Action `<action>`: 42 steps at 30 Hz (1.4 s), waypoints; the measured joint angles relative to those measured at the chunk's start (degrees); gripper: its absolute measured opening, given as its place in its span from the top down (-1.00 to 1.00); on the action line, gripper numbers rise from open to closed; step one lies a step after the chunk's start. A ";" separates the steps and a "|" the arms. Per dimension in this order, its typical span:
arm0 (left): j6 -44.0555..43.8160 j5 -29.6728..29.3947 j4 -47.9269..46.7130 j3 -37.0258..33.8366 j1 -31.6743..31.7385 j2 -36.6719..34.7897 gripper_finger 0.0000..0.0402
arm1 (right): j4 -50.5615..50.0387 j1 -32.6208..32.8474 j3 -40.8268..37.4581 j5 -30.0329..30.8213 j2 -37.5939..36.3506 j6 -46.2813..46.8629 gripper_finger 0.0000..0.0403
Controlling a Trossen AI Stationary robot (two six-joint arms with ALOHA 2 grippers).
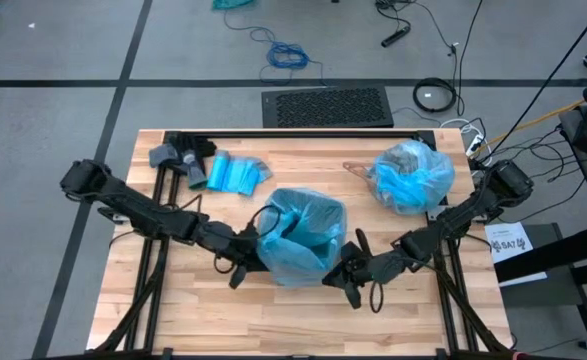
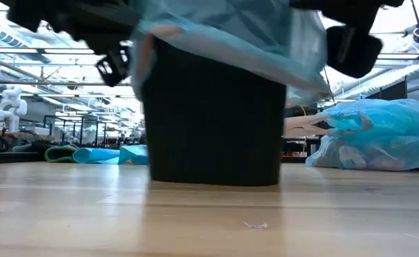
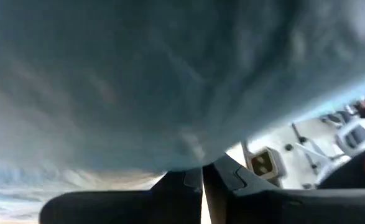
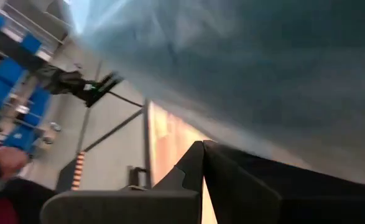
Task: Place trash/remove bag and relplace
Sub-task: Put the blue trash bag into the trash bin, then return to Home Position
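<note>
Wooden table (image 1: 173, 310); "SA7" tag (image 1: 509, 240) | both pincers closed beside blue-lined bin (image 1: 301, 236)

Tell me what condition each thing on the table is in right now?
Bin: upright, lined with a fresh blue bag, its mouth open.
Full bag: tied off, lying apart at the table's far right.
Spare bags: folded, lying far left.
Left hand: shut, beside the bin.
Right hand: shut, beside the bin.

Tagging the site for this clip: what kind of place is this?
Probably a robotics lab in an open industrial hall: a wooden table on a metal frame, cables loose on the grey floor, and another robot in the background.
</note>
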 joint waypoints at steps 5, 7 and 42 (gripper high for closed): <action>3.87 0.05 0.70 2.86 4.17 3.22 0.99 | -4.86 -3.31 0.00 -0.06 -1.11 -3.29 1.00; 5.27 0.26 0.65 3.65 6.10 3.72 0.99 | -9.73 -4.81 0.00 -0.09 -2.76 -4.34 1.00; 12.61 26.90 -1.09 4.47 22.22 -10.51 0.99 | -29.14 -19.06 -0.02 -21.42 -16.98 -1.28 1.00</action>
